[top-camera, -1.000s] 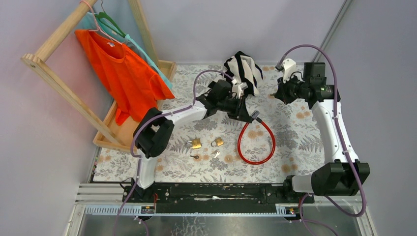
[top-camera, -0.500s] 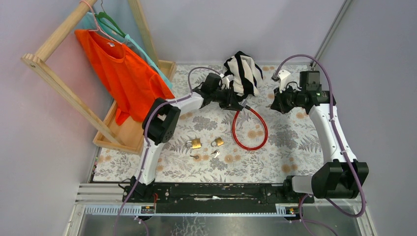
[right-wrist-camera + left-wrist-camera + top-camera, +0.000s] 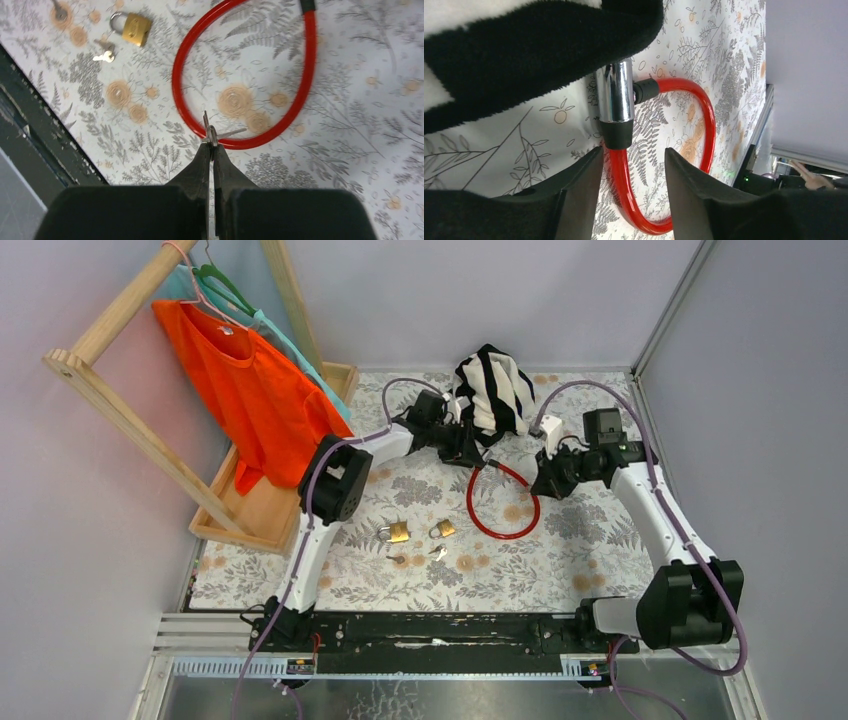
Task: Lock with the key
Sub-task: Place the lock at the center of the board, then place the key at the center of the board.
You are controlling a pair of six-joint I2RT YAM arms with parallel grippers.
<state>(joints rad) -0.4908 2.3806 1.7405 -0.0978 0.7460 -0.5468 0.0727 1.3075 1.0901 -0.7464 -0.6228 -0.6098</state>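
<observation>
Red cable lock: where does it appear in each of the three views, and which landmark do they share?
Top external: the red cable lock lies mid-table, near the striped cloth.
Left wrist: centre, its cable passing between the open fingers of the left gripper.
Right wrist: upper middle, beyond the key pinched by the right gripper.
Shared landmark: the floral table cover.

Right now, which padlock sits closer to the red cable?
The brass padlock on the right, nearest the red cable; the other padlock lies farther left.
</observation>
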